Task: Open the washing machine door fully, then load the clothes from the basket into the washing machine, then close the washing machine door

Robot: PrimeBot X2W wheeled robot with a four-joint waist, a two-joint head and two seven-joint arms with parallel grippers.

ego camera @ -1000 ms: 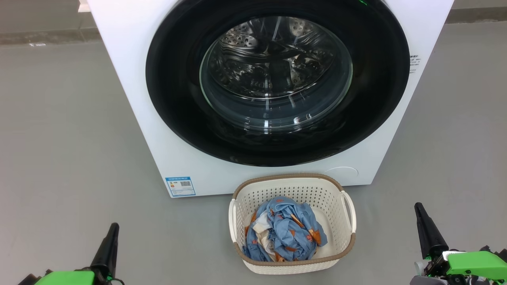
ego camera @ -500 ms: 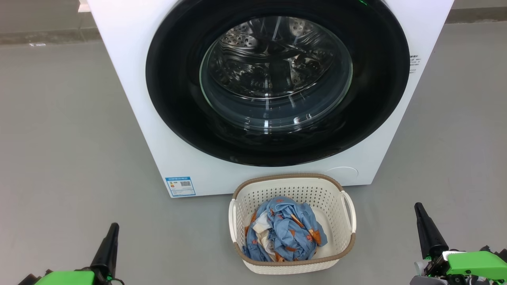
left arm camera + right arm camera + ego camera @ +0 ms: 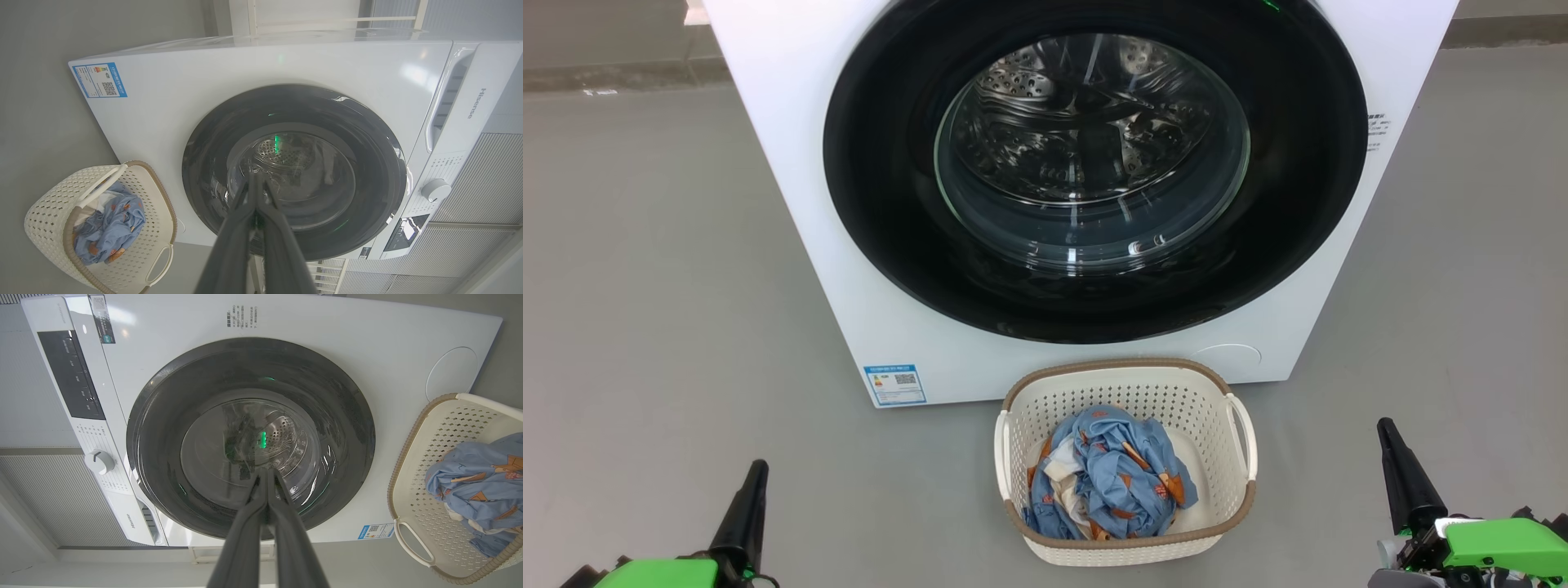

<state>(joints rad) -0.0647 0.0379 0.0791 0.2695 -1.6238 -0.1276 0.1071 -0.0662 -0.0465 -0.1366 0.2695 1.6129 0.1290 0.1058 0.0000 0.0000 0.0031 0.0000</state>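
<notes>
The white washing machine (image 3: 792, 204) (image 3: 163, 106) (image 3: 327, 330) stands ahead with its round black door (image 3: 874, 212) (image 3: 367, 163) (image 3: 163, 416) flat against the front, closed. On the floor just before it sits the cream basket (image 3: 1143, 384) (image 3: 49, 196) (image 3: 449, 428), holding the bundle of blue printed clothes (image 3: 1111, 482) (image 3: 110, 228) (image 3: 478, 477). My left gripper (image 3: 756, 469) (image 3: 256, 176) is low at the left, well short of the machine, shut with nothing in it. At the lower right my right gripper (image 3: 1384, 426) (image 3: 267, 471) is shut and empty too.
Grey floor (image 3: 645, 286) spreads on both sides of the machine and basket. A blue label sticker (image 3: 895, 384) marks the machine's lower left corner. The control panel with a dial (image 3: 99, 461) runs along the machine's top. Grey slatted wall panels (image 3: 470, 183) stand behind.
</notes>
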